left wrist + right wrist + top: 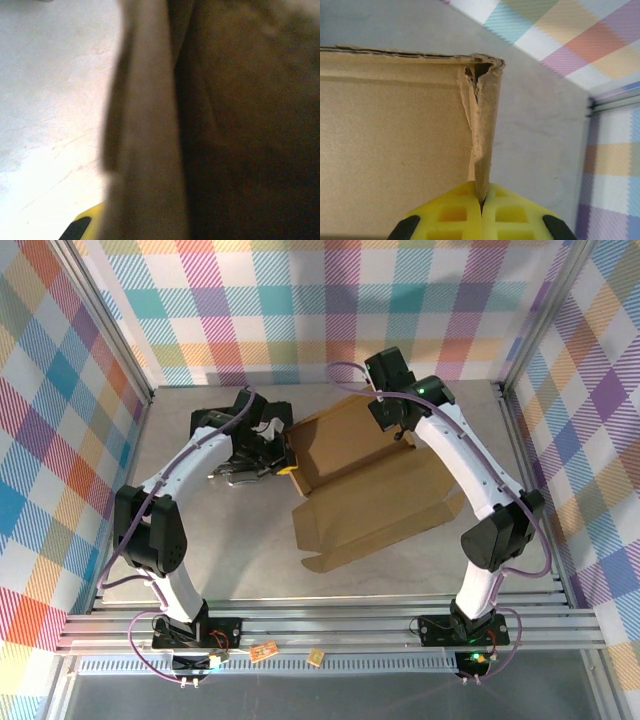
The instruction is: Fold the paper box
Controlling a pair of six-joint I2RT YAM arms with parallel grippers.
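Plaid walls [300,310] in pastel checks close in three sides of the cell, with metal framing at the corners. Below them lies a pale grey bench [220,560], lightly scuffed. The paper box [370,490] sits mid-bench between the two arms, half formed: its far part has raised walls, while a flat panel with flaps spreads toward the near right.

The overhead camera gives that whole layout. The wrist cameras give the grips instead. The right tool [481,204] is clamped on an upright cardboard wall at a torn, crumpled corner. Its yellow pads [455,212] meet on the edge. The left tool [287,462] is closed on the box's left end wall. Its own view is blurred, showing dark cardboard and one yellow fingertip [95,216] beside it.
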